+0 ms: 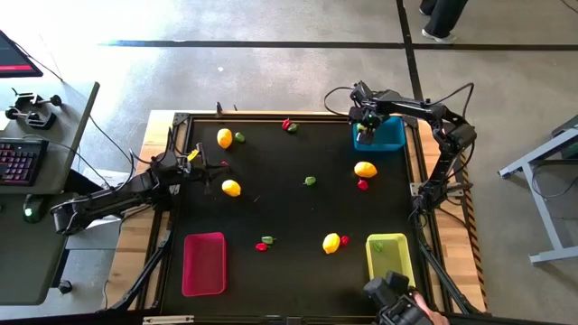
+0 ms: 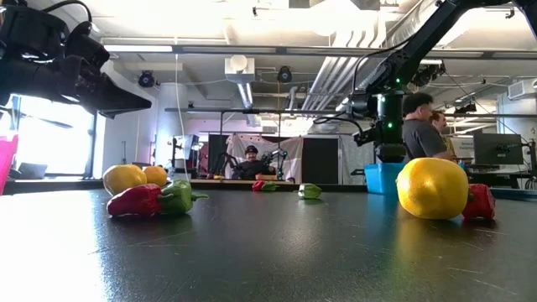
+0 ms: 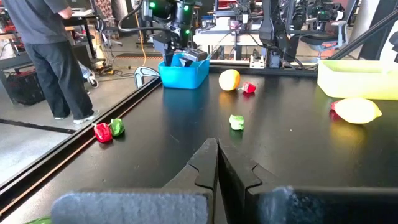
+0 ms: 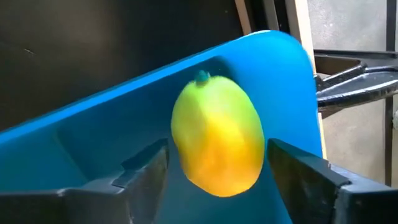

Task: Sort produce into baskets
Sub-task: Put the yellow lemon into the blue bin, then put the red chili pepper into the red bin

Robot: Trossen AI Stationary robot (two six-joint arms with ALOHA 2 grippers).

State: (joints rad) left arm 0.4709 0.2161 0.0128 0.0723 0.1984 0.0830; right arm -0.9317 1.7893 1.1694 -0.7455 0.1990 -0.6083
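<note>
I am hovering my right gripper (image 1: 366, 132) over the blue basket (image 1: 390, 135) at the table's far right corner, and its fingers (image 4: 147, 168) are standing apart on either side of a yellow-green lemon (image 4: 217, 134) that is sitting inside the basket; a gap is showing on both sides, so nothing is gripped. I am resting my left gripper (image 1: 200, 166) near the table's left edge with its fingers pressed together and holding nothing. The pink-red basket (image 1: 204, 263) and the yellow-green basket (image 1: 390, 257) are lying along the near edge, while other lemons (image 1: 365, 169), red pieces (image 1: 362, 184) and green pieces (image 1: 310, 181) are lying scattered across the black table (image 1: 289, 217).
</note>
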